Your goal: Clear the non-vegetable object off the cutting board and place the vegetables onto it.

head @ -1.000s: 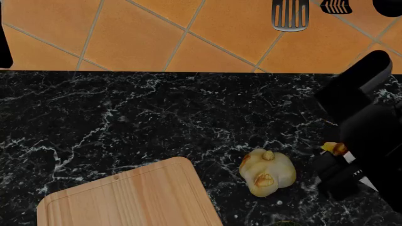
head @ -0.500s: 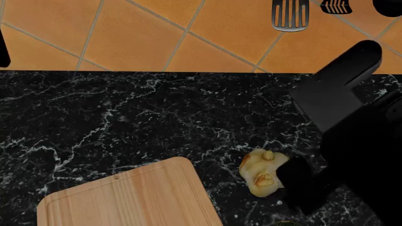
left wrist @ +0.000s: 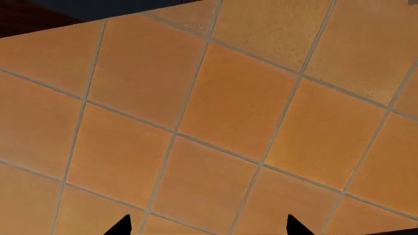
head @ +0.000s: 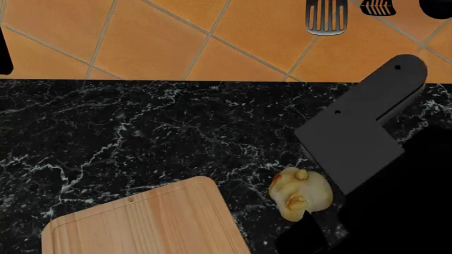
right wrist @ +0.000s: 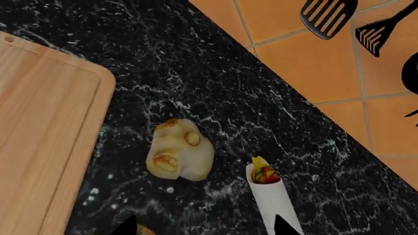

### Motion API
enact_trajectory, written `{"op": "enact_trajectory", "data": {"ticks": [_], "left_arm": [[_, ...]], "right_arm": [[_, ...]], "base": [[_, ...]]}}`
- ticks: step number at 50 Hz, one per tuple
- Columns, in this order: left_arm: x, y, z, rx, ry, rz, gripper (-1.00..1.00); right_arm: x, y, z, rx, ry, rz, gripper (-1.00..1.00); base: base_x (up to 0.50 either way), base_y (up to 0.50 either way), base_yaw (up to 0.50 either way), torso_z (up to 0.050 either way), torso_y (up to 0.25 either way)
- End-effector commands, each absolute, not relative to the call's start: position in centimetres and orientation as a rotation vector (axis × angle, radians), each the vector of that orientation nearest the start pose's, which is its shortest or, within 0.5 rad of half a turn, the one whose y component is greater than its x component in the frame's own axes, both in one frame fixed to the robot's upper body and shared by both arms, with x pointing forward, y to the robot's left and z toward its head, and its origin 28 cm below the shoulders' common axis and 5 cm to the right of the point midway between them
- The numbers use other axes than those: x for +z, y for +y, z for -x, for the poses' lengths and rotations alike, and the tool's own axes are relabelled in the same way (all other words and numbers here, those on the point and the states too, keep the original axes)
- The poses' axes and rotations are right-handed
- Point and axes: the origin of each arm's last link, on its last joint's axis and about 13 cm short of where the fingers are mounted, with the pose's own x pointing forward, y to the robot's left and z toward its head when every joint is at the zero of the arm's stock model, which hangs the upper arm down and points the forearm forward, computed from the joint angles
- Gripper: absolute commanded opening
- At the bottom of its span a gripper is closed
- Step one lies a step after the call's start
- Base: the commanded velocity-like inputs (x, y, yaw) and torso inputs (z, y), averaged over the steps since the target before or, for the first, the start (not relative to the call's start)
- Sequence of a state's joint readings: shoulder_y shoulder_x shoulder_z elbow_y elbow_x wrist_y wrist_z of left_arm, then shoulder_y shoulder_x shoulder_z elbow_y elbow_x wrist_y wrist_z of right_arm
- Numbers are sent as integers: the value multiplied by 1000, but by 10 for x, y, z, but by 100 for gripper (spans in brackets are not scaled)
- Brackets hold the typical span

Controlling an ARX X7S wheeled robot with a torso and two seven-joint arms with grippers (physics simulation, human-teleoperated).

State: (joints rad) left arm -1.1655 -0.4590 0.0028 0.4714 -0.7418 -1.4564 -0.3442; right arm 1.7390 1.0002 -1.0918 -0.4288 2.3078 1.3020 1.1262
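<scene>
Right fingers (right wrist: 203, 226), spread and empty, are seen above bulb (right wrist: 179, 151); wrap (right wrist: 274, 198), just beside, could be knocked.

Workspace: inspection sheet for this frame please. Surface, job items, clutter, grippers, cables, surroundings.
Surface: black white-veined marble counter; light-wood rectangular cutting board at the near edge, its visible part bare.
Job's things: pale yellowish lumpy bulb on the counter beside the board, off it. White rolled tortilla wrap on the counter beyond the bulb, apart from it, filling end showing. Green vegetable: nothing seen.
Clutter: small yellowish item cut off by the right wrist view's edge, unidentifiable.
Grippers: left gripper faces the tiles, jaws apart, empty. Right gripper hangs above the counter near bulb and wrap, jaws apart, empty.
Cables: nothing seen.
Surroundings: orange tiled wall with hanging black slotted spatulas.
</scene>
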Motion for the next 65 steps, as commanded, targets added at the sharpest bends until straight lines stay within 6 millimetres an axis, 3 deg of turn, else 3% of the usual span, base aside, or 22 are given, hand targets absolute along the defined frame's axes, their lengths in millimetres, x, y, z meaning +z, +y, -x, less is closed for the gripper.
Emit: {"op": "enact_trajectory", "data": {"ticks": [1,12,22,31,65], "left_arm": [[328,260,-264,-18,-140,-153,100],[324,260,-265,-18,-132,-154,100],[324,260,-265,-19,-132,-156,100],[321,259,-265,-21,-127,-159,100],[323,258,-263,-23,-130,-170,100]], "right_arm": [[328,-142,-150,335,545,578,100],[318,-144,-132,375,594,601,100],[313,-145,-131,479,599,517,100],[310,-151,-140,496,550,387,100],[278,-168,-163,445,590,255,100]], "base": [[28,0,-7,0,0],[29,0,-2,0,0],[29,0,-3,0,0],[30,0,-3,0,0],[30,0,-3,0,0]]}}
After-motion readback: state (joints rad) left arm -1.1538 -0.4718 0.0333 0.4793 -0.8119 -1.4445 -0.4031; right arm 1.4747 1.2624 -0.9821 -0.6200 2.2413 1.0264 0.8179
